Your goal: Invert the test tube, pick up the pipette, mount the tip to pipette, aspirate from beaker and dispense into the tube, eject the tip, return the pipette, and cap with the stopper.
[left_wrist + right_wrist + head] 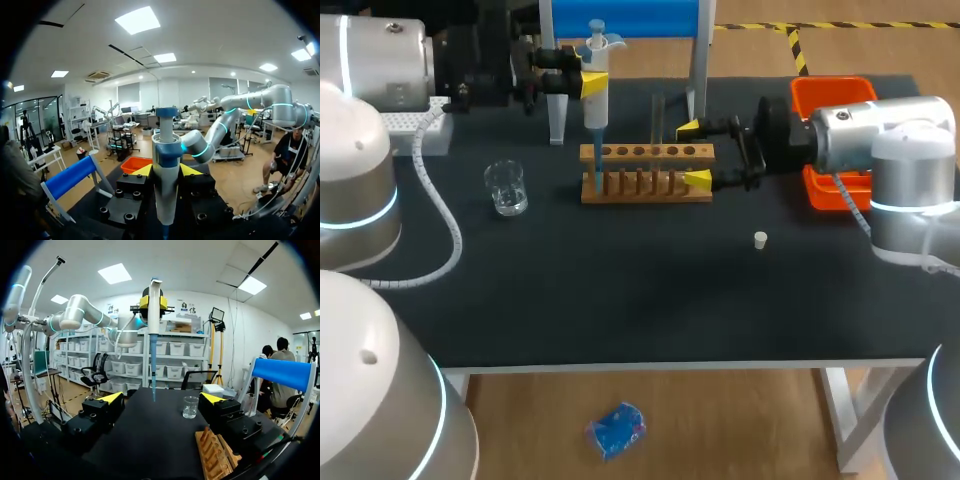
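Note:
My left gripper (582, 84) is shut on the white pipette (596, 95) and holds it upright at the back of the table. The pipette's blue tip (597, 170) hangs down at the left end of the wooden rack (647, 172); I cannot tell whether it enters a hole. In the left wrist view the pipette (166, 185) stands between the yellow fingers (142, 170). A clear test tube (658, 118) stands in the rack. My right gripper (693, 154) is open at the rack's right end, holding nothing. The right wrist view shows the right gripper (161, 398), the pipette (153, 320), the beaker (190, 407) and the rack (214, 456).
The glass beaker (506, 188) stands left of the rack. A small white stopper (760, 239) lies on the mat to the right front. An orange tray (833, 98) is at the back right, a white tip box (415, 126) at the back left, and a blue stand (620, 18) behind the rack.

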